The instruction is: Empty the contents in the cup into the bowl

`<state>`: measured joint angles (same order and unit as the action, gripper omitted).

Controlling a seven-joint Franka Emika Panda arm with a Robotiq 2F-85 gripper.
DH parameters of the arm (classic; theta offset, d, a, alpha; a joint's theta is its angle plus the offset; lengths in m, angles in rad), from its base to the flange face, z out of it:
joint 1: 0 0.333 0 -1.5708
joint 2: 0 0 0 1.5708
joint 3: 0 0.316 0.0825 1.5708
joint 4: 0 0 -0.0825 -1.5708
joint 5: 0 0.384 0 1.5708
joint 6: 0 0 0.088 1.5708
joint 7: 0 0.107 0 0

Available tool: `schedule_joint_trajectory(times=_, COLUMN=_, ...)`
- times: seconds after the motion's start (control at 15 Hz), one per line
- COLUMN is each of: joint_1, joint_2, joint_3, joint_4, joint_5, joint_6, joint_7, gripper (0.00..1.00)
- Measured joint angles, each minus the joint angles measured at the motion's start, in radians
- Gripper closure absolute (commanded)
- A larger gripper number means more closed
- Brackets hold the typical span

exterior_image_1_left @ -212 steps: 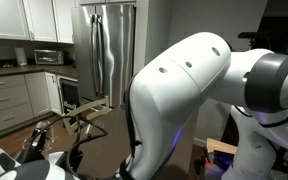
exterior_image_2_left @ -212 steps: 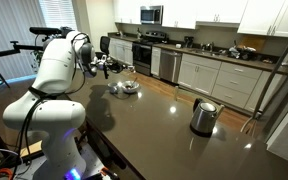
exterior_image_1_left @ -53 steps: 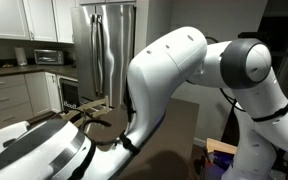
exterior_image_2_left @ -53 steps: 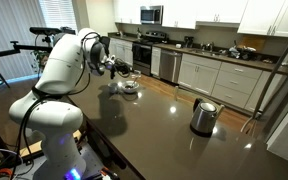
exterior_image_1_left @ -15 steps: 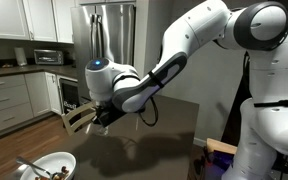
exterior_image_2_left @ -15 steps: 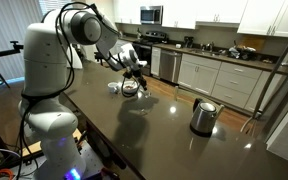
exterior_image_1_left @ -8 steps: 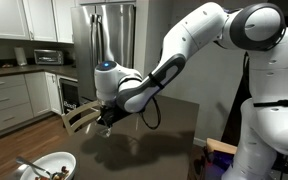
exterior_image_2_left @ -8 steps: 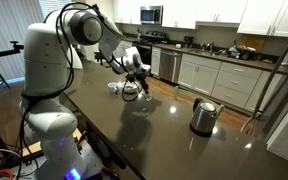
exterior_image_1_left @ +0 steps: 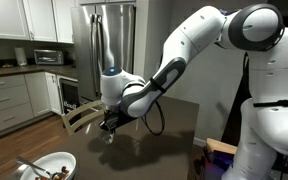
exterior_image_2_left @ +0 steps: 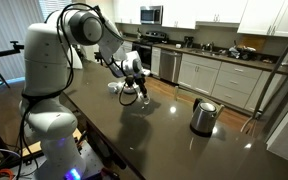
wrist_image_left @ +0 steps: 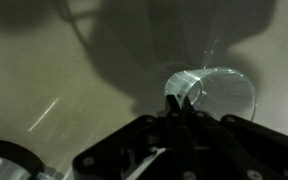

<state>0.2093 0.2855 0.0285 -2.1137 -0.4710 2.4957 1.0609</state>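
Note:
My gripper [wrist_image_left: 180,103] is shut, its two fingertips pinched on the rim of the cup [wrist_image_left: 222,92], a small clear glass that looks empty from the wrist view. In both exterior views the gripper [exterior_image_1_left: 108,126] [exterior_image_2_left: 137,87] hangs low over the dark table with the glass [exterior_image_1_left: 108,136] under it. I cannot tell whether the glass touches the table. The bowl [exterior_image_1_left: 32,161] [exterior_image_2_left: 114,87], wide and white with grey utensils sticking out, sits at the lower left, apart from the gripper; it also shows behind the gripper. The contents are too small to make out.
A steel kettle [exterior_image_2_left: 203,116] with a black handle stands further along the dark table [exterior_image_2_left: 154,130]. A wooden chair [exterior_image_1_left: 81,115] stands beyond the table's far edge. Kitchen counters [exterior_image_2_left: 214,70] and a steel fridge [exterior_image_1_left: 109,50] line the walls.
The gripper has moved down toward the table and a little away from the bowl, still holding the glass.

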Motion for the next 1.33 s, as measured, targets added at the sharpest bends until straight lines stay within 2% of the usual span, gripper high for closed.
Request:
schedule_joint_trajectory(times=0.27, joint_1=0.0, joint_2=-0.002, joint_3=-0.007, joint_4=-0.025, joint_5=0.017, joint_6=0.029, joint_7=0.0, gripper=0.96)
schedule_joint_trajectory(times=0.33, joint_1=0.0, joint_2=-0.002, joint_3=-0.008, joint_4=-0.025, joint_5=0.019, joint_6=0.029, joint_7=0.0, gripper=0.86)
schedule_joint_trajectory(times=0.47, joint_1=0.0, joint_2=-0.002, joint_3=-0.009, joint_4=-0.026, joint_5=0.026, joint_6=0.029, joint_7=0.0, gripper=0.83)
schedule_joint_trajectory(times=0.8, joint_1=0.0, joint_2=-0.002, joint_3=-0.017, joint_4=-0.048, joint_5=0.029, joint_6=0.029, joint_7=0.0, gripper=0.9)
schedule_joint_trajectory(times=0.93, joint_1=0.0, joint_2=-0.004, joint_3=-0.02, joint_4=-0.053, joint_5=0.029, joint_6=0.029, joint_7=0.0, gripper=0.84)
schedule_joint_trajectory(times=1.0, joint_1=0.0, joint_2=-0.005, joint_3=-0.022, joint_4=-0.054, joint_5=0.029, joint_6=0.029, joint_7=0.0, gripper=0.84)
schedule_joint_trajectory(times=1.07, joint_1=0.0, joint_2=-0.005, joint_3=-0.024, joint_4=-0.054, joint_5=0.029, joint_6=0.028, joint_7=0.0, gripper=0.72)
schedule_joint_trajectory(times=1.2, joint_1=0.001, joint_2=-0.006, joint_3=-0.029, joint_4=-0.055, joint_5=0.028, joint_6=0.023, joint_7=0.0, gripper=0.71)
schedule_joint_trajectory(times=1.27, joint_1=0.002, joint_2=-0.008, joint_3=-0.031, joint_4=-0.055, joint_5=0.027, joint_6=0.017, joint_7=0.0, gripper=0.58)
schedule_joint_trajectory(times=1.33, joint_1=0.003, joint_2=-0.012, joint_3=-0.034, joint_4=-0.055, joint_5=0.026, joint_6=0.007, joint_7=0.0, gripper=0.55)
